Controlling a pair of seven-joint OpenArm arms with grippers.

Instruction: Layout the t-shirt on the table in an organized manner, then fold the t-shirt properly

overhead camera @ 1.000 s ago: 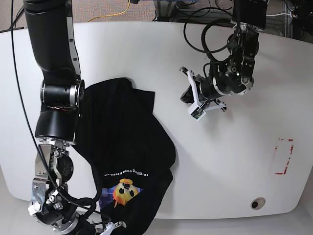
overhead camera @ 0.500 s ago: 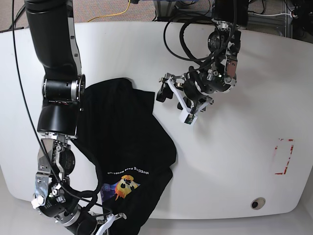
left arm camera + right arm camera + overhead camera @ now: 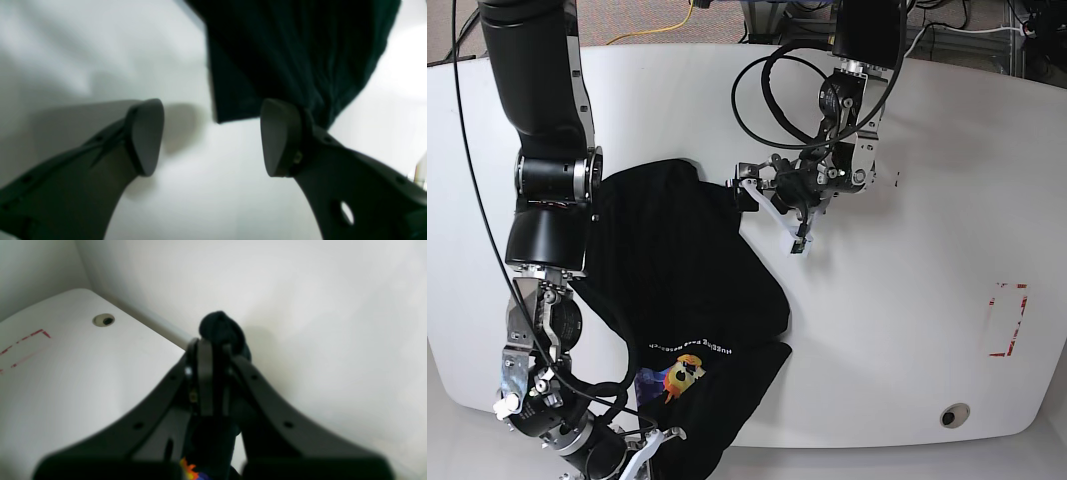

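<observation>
At the far corner of the t-shirt (image 3: 682, 290), the left gripper (image 3: 772, 215) has swung in from open table (image 3: 907, 300) over the past second and spread its jaws wide; it now brackets the hem corner, empty. The right gripper (image 3: 213, 373) stays clamped on a bunch of black cloth at the near table edge. Judgement: layout is only beginning, a second grasp pending. White chest lettering shows beside the cartoon print (image 3: 677, 378), too small to read.
</observation>
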